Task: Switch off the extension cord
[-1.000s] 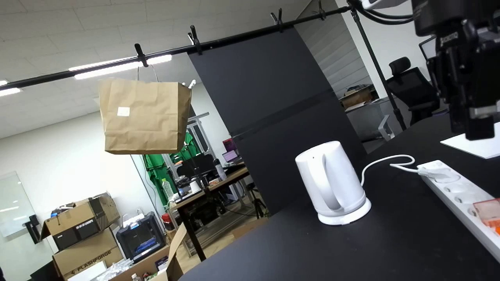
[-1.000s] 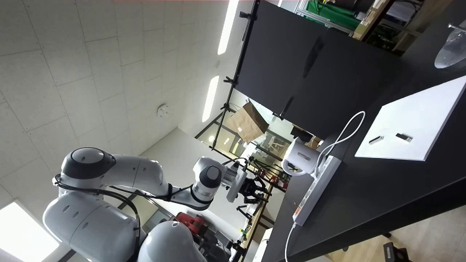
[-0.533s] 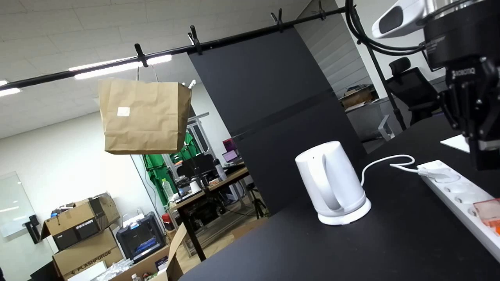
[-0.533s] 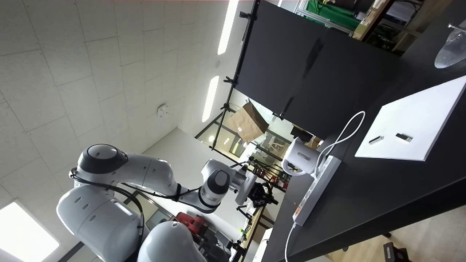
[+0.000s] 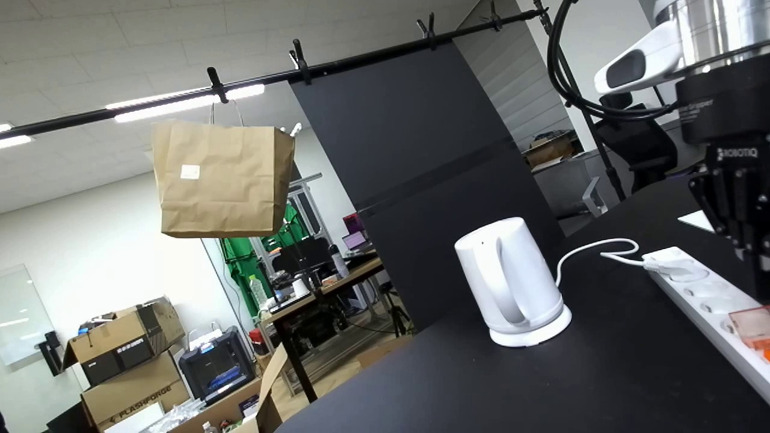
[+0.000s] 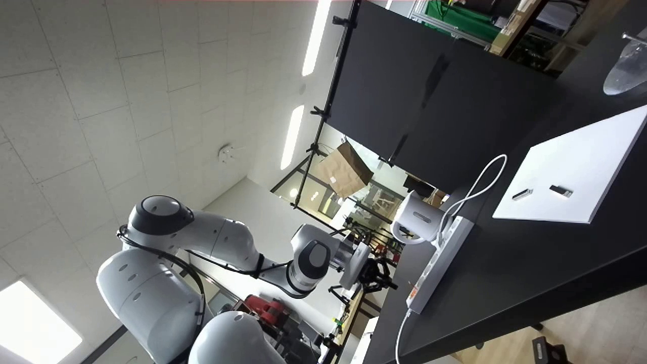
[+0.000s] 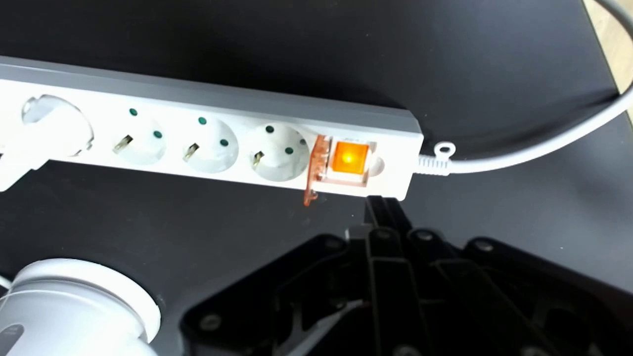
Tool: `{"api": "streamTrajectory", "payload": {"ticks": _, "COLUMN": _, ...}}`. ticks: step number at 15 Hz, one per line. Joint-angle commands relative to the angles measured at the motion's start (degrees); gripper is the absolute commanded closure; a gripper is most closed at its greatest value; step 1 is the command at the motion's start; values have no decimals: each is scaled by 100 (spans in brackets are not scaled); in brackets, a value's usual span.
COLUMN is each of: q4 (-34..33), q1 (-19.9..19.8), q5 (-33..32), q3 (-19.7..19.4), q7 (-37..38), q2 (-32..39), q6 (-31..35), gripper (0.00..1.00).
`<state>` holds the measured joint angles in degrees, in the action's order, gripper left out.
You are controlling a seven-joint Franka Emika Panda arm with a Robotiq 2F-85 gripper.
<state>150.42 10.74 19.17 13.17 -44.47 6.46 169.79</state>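
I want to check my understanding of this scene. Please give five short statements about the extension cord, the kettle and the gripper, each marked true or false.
1. The switch on the extension cord glows orange. True.
2. The switch is covered. False: the reddish cover stands open beside it.
3. The kettle is plugged into the extension cord. True.
4. The gripper is shut. True.
5. The gripper presses the switch. False: it is apart from the switch.

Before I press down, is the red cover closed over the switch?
No, in the wrist view the red cover stands open beside the switch, which glows orange, uncovered.
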Motion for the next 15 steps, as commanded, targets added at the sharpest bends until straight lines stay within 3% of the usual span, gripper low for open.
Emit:
{"api": "streamTrajectory", "payload": {"ticks": 1, "q4": -73, "q1": -110, "q5": 350, "q3": 132, "q7": -373, "q2": 209, "q6": 260, "gripper": 100}}
{"api": "streamTrajectory", "payload": {"ticks": 5, "q4": -99, "q1": -219, "q5": 669, "q3": 293, "q7": -642, "q2": 422, "q6": 464, "gripper": 100}}
{"api": "streamTrajectory", "payload": {"ticks": 15, "q4": -212, "q1": -411, "q5": 667, "q3": 396, "q7": -634, "q2": 914, "q6": 961, "gripper": 100}}
